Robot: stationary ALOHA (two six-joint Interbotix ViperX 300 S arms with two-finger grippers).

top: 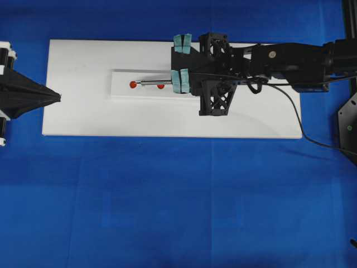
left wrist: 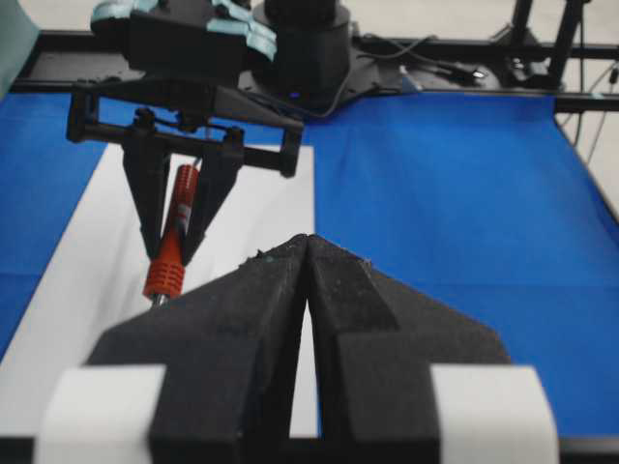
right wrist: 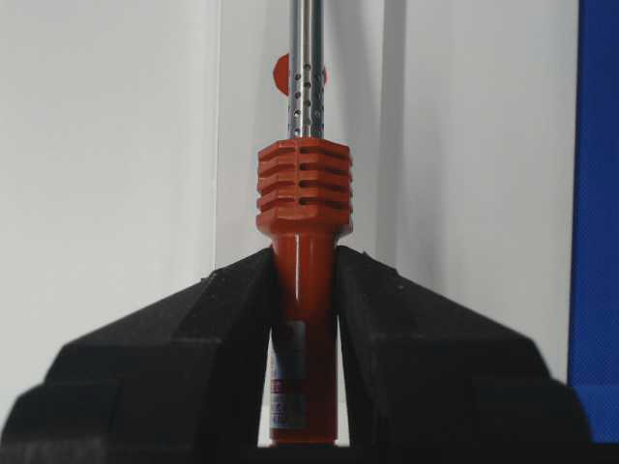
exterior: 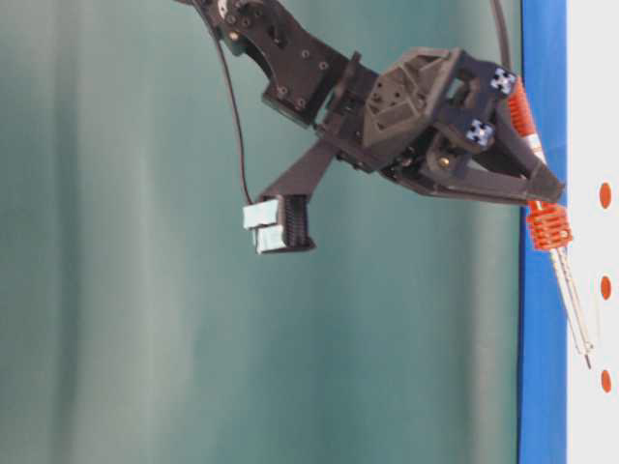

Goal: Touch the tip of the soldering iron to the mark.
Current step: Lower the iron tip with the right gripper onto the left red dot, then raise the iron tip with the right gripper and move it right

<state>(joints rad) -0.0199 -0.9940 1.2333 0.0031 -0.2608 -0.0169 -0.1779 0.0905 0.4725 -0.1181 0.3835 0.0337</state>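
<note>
red-orange soldering iron [right wrist: 302,280] clamped in right gripper [right wrist: 302,290] jaws | dark tip [exterior: 587,362] held near red mark [exterior: 605,380], contact unconfirmed | left gripper [left wrist: 308,290] jaws closed, empty

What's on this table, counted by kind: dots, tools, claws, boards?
Red dots: 3
Soldering iron: 1
Claws: 2 (left claw, right claw)
White board: 1
Total: 7

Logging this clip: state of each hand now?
Left hand: closed, empty.
Right hand: closed on the soldering iron.
</note>
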